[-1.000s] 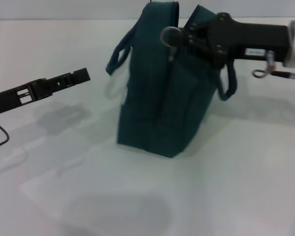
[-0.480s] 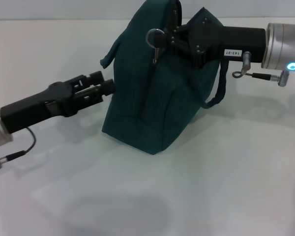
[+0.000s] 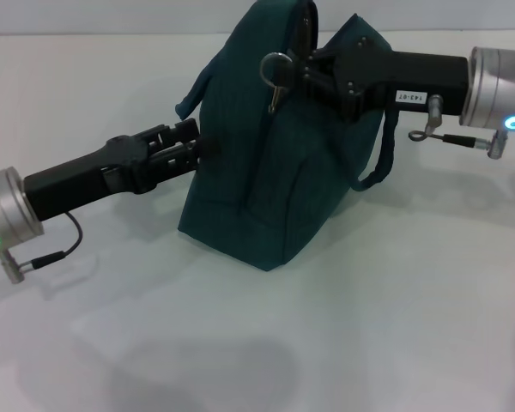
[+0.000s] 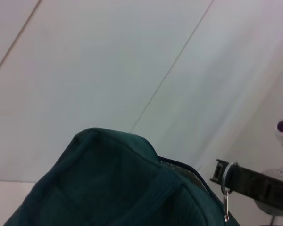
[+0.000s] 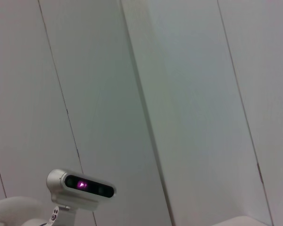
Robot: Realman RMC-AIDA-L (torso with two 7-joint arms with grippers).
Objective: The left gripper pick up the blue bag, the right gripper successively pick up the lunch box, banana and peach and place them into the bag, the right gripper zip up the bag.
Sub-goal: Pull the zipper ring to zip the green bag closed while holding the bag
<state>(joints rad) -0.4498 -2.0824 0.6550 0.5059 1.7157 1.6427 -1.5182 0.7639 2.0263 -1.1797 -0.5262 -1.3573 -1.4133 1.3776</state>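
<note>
We cannot see inside the blue bag [image 3: 266,154], and the right tool's [image 3: 285,75] tips vanish against its top.

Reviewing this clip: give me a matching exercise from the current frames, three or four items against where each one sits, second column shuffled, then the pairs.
Column 1:
1. left gripper
2. right gripper
3. blue bag
4. loose handle strap

Column 2:
A. stands on the white table
B. at the zipper ring near the bag's top
C. against the bag's left side
D. hangs on the bag's right side

Pairs: 1-C, 2-B, 3-A, 4-D
</note>
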